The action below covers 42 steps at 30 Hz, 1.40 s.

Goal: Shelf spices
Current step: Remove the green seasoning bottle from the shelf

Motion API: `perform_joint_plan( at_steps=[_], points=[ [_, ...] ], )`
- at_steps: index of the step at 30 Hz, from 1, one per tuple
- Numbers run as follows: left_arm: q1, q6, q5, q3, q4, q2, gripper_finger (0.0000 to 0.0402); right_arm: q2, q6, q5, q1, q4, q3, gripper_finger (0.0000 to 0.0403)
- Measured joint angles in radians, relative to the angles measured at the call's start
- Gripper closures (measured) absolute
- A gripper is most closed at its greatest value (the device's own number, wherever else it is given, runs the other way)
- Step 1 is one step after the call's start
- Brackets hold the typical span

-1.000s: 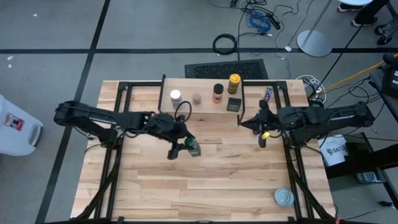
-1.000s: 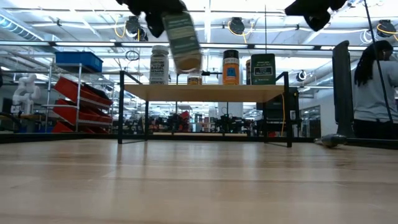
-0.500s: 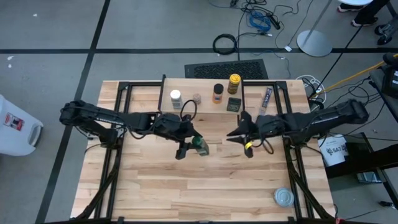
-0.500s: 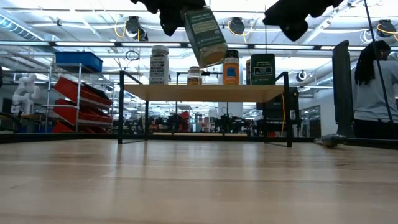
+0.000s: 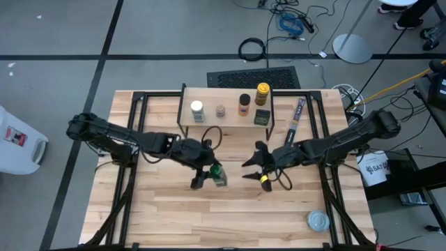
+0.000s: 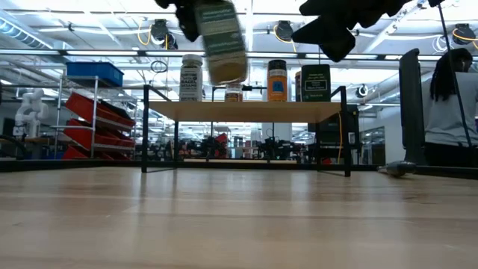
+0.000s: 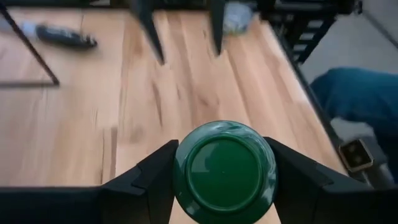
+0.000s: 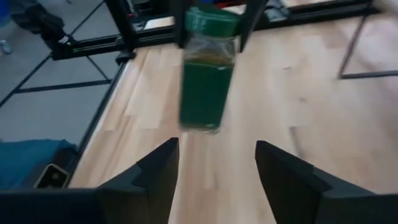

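Observation:
The green-lidded spice jar (image 5: 219, 174) hangs over the middle of the table in my left gripper (image 5: 208, 174), which is shut on it. In the low view the jar (image 6: 221, 41) is higher than the shelf top. My right gripper (image 5: 249, 162) stands open just right of the jar, fingers toward it, touching nothing; its wrist view shows the jar (image 8: 207, 81) ahead of it. The shelf (image 5: 226, 120) stands at the far middle. On it stand a white-lidded jar (image 5: 197, 108), a small brownish jar (image 5: 220, 110), an orange jar (image 5: 244, 104), a yellow-lidded jar (image 5: 262, 90) and a dark square tin (image 5: 262, 117). My left gripper pinches the jar at its green lid (image 7: 224, 163), one finger on each side of the lid. The fingers come from the left and point more sideways than down. The jar hangs below them, lid up, a little tilted, lifted clear of the table.
A flat round silver tin (image 5: 318, 221) lies at the near right corner. A long thin dark-handled tool (image 5: 296, 115) lies right of the shelf. Black frame bars (image 5: 129, 174) run along both table sides. A person (image 6: 448, 97) stands beyond the table's right.
My right gripper has opened and gone toward the table's left and near edge, up to the jar. My left gripper has carried the jar a little to the right and then toward the near edge; the jar tipped on the way and now hangs nearly upright.

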Motion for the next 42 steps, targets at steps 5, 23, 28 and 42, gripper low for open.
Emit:
perform_joint_plan(
  at_steps=[5, 23, 28, 42],
  points=[
    [-0.073, -0.083, -0.088, 0.0, -0.173, 0.0, 0.0191, 0.083, 0.056, 0.002, 0.055, 0.066, 0.0, 0.0193],
    [-0.568, -0.775, -0.584, -0.053, -0.444, 0.0, 0.0191, 0.209, 0.165, 0.007, 0.098, 0.286, 0.0, 0.0193],
    [-0.632, -0.899, -0.628, -0.109, -0.458, 0.009, 0.0191, 0.209, 0.165, 0.032, 0.099, 0.29, 0.0, 0.0193],
    [-0.663, -0.967, -0.649, -0.142, -0.45, 0.114, 0.0191, 0.208, 0.163, 0.064, 0.098, 0.317, 0.0, 0.0193]
  ],
)
